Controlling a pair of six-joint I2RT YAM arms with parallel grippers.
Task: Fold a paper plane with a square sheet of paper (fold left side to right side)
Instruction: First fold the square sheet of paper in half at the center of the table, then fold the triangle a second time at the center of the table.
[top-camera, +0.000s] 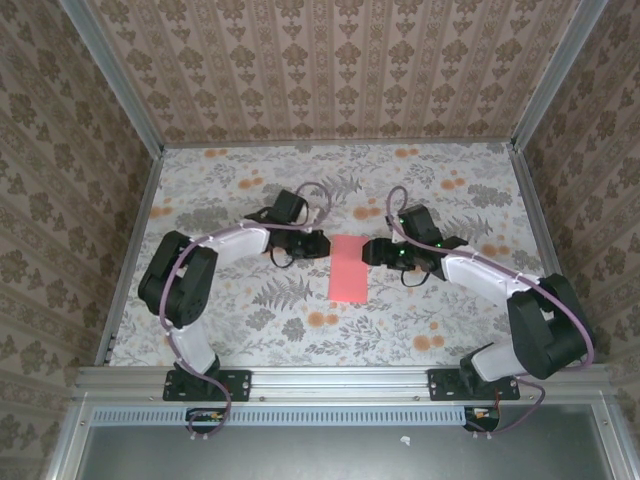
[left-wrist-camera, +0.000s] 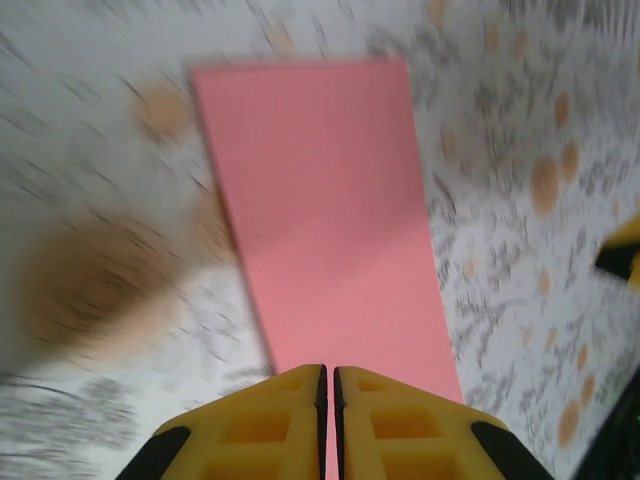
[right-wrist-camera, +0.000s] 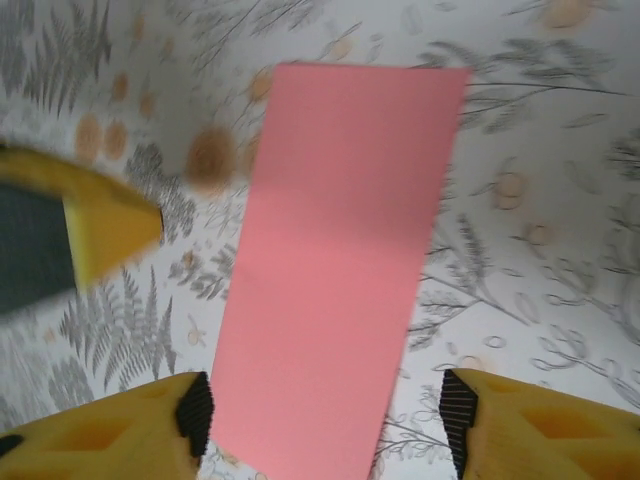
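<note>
The square sheet of paper (top-camera: 348, 267) lies flat at the table's middle as a tall salmon-pink rectangle, half as wide as it is long. My left gripper (top-camera: 322, 245) sits at its upper left edge. In the left wrist view its yellow fingers (left-wrist-camera: 290, 410) stand shut with a hairline gap just above the sheet (left-wrist-camera: 325, 210). My right gripper (top-camera: 368, 251) is at the upper right edge. In the right wrist view it (right-wrist-camera: 327, 412) is open, its pads straddling the sheet (right-wrist-camera: 335, 260) without touching it. The paper plane is out of view.
The floral tabletop (top-camera: 250, 320) spreads out on all sides of the sheet. Patterned walls and metal rails (top-camera: 130, 250) close in the left, right and back. Each wrist view catches the other gripper's yellow finger (right-wrist-camera: 100, 235) (left-wrist-camera: 625, 260) close by.
</note>
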